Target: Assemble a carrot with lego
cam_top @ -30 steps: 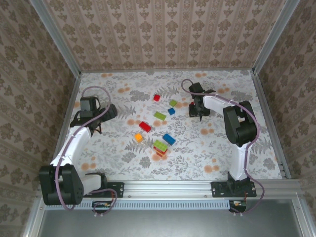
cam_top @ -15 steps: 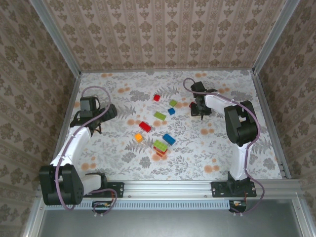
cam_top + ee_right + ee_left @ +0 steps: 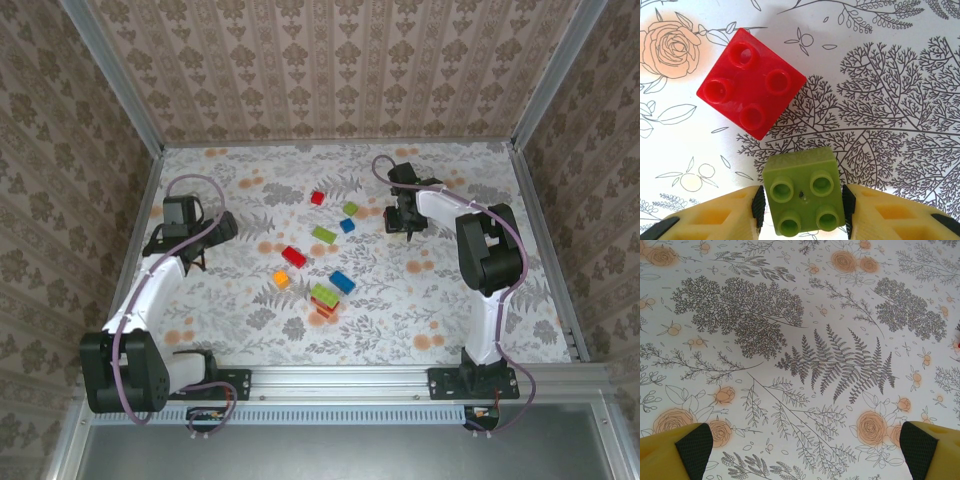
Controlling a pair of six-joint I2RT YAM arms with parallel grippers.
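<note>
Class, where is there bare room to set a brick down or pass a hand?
Bare: the table between the brick stack and its near edge; the far edge beyond the small red brick. Crowded: mid-table, and around the right pincer, clamped on a green brick.

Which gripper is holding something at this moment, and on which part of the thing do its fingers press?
The right gripper clamps the green square brick by two opposite side walls, studs up. The left gripper is open, holding nothing.

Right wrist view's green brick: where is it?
The green brick sits bottom centre, between the right gripper's pads, just below a red square brick.
</note>
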